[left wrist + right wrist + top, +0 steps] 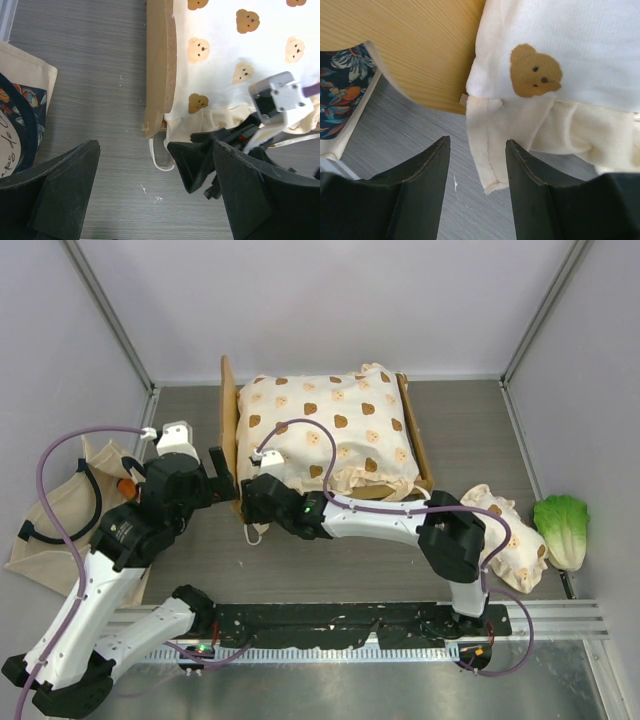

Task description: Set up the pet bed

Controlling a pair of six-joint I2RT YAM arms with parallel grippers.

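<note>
At centre top of the overhead view, the pet bed [330,430] is sitting on the bench, cushion in. Right gripper [477,142] is hovering released by a loose cushion flap [487,150]; left gripper [156,150] is hanging wide apart, grasping nothing. Risk: a pinch here could be dragging the cushion askew. Headboard [420,50] and left gripper are crowding the corner; tote bag [60,510] is lying far left.
</note>
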